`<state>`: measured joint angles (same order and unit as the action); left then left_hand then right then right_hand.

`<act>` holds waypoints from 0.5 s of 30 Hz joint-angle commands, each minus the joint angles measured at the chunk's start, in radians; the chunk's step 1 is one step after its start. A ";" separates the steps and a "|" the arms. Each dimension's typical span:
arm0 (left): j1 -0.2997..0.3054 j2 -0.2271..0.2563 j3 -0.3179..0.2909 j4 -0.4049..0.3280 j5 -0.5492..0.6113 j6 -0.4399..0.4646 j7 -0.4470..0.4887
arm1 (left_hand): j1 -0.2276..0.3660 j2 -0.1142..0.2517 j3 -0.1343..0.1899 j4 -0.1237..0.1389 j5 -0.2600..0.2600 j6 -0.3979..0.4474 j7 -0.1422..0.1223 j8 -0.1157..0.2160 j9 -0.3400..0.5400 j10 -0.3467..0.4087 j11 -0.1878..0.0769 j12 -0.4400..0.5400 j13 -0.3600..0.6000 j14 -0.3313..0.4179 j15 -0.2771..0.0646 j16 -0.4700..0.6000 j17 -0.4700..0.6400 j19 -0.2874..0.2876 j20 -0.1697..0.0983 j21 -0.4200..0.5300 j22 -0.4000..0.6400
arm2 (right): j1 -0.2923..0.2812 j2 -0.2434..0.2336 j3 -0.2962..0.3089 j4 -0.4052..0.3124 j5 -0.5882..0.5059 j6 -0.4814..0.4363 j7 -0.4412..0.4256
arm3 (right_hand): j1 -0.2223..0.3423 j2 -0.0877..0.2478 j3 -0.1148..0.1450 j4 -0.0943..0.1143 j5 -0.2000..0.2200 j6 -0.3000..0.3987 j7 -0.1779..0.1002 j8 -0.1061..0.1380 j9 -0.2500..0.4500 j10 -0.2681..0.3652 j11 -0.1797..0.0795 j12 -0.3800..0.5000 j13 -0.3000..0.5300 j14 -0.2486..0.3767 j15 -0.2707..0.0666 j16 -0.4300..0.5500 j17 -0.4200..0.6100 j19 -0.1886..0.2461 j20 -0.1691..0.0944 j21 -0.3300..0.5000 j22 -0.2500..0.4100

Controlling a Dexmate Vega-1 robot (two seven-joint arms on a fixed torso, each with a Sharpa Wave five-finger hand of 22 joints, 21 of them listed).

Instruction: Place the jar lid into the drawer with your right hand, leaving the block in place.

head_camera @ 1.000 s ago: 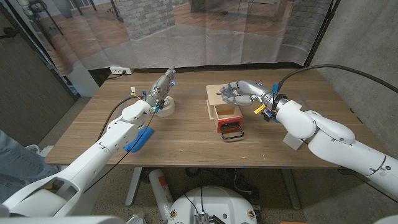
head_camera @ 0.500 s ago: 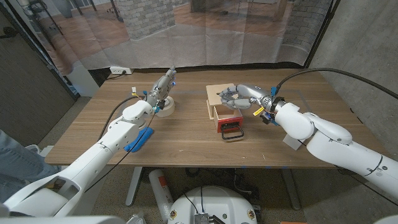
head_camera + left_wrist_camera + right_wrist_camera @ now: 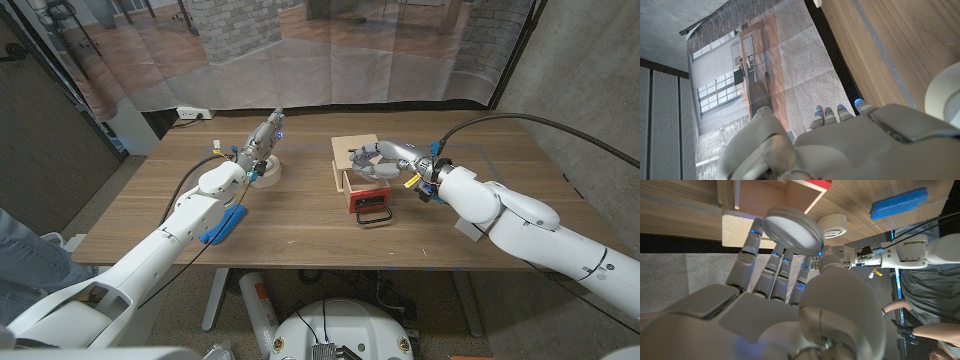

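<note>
The right hand holds the round silver metal jar lid at the tips of its fingers, thumb on one side and the rest behind it. In the head view the hand hangs over the small light-wood box, just above its open red-fronted drawer with a black wire handle. The lid is in the air, not in the drawer.

The left hand is raised above the brown wooden desk, its fingers straight and close together, holding nothing. Just beside it stands a white roll of tape. The flat blue block lies nearer the desk's front edge, under the left forearm.
</note>
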<state>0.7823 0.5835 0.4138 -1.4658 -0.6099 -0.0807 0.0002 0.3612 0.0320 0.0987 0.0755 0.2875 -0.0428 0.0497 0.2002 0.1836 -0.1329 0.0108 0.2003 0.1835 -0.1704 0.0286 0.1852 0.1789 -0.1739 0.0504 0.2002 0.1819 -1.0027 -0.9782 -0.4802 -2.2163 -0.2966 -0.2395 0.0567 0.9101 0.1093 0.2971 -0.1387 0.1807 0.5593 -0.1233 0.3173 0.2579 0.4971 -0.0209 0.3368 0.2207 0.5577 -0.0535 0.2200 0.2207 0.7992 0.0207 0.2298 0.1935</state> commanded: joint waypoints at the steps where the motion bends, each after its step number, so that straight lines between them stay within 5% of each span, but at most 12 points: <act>1: -0.002 -0.004 0.002 0.006 0.000 0.001 0.001 | 0.009 0.004 -0.002 0.001 -0.005 -0.001 -0.003 -0.002 0.005 -0.001 0.003 0.001 0.002 -0.034 -0.004 0.001 0.002 -0.133 -0.001 0.004 0.003 | 0.028 0.009 -0.023 0.025 0.012 0.008 0.023 | 0.009 0.007 0.005 0.003 0.007 0.007 0.002 -0.006 0.006 0.007 0.003 0.000 0.003 0.009 -0.065 0.006 0.003 0.028 -0.030 0.008 0.001; 15: -0.009 -0.010 0.007 0.021 -0.001 -0.001 -0.006 | 0.010 0.005 -0.004 0.001 -0.006 0.001 -0.001 -0.002 0.005 -0.001 0.001 0.001 0.002 -0.034 -0.003 0.001 0.002 -0.134 -0.002 0.003 0.003 | 0.050 0.015 -0.043 0.042 0.017 -0.005 0.041 | 0.008 0.006 0.007 0.002 0.008 0.008 0.002 -0.008 0.007 0.007 0.005 -0.002 0.003 0.009 -0.059 0.004 0.003 0.029 -0.032 0.008 0.001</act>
<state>0.7779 0.5779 0.4172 -1.4533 -0.6098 -0.0806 -0.0008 0.3612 0.0320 0.0990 0.0757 0.2875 -0.0428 0.0497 0.2002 0.1836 -0.1329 0.0108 0.2003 0.1835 -0.1705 0.0286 0.1852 0.1789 -0.1739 0.0504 0.2002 0.1819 -0.9699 -0.9678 -0.5088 -2.1877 -0.2845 -0.2362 0.0846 0.9141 0.1132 0.2994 -0.1363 0.1806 0.5592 -0.1233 0.3104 0.2639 0.4970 -0.0208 0.3368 0.2207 0.5576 -0.0535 0.2200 0.2207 0.7992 0.0208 0.2338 0.1932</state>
